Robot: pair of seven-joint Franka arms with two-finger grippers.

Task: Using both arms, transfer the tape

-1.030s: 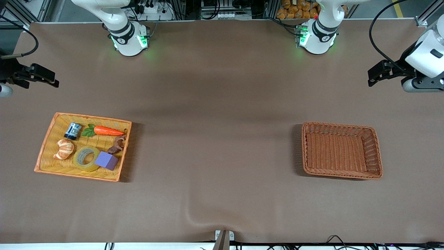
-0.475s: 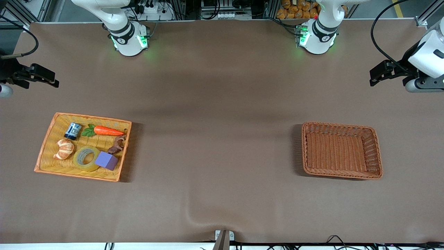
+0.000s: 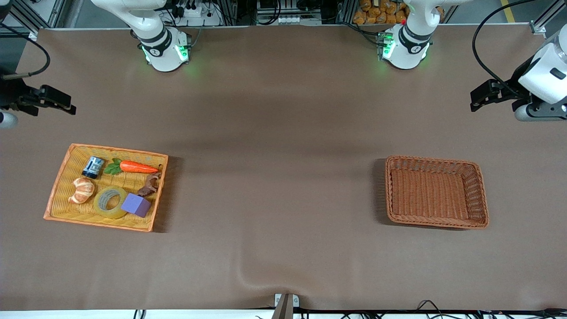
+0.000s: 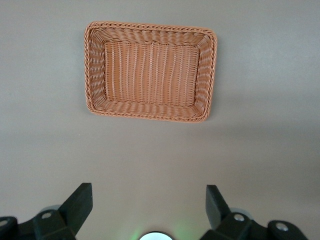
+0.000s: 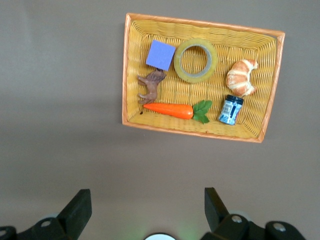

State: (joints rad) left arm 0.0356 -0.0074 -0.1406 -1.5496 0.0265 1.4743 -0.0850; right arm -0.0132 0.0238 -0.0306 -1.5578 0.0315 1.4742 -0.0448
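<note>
Tape (image 3: 110, 202) is lying flat in the yellow basket (image 3: 62, 177), touching the purple cube (image 3: 136, 204). Left gripper (image 3: 480, 95) and right gripper (image 3: 62, 104) are hovering over bare table, fingers apart, gripping nothing.

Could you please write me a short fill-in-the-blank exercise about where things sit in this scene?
1. The tape lies in the yellow basket between the croissant and the purple ____.
2. The brown wicker basket holds ____.
3. The toy carrot lies ____ from the front camera than the tape.

Missing words: cube; nothing; farther
</note>
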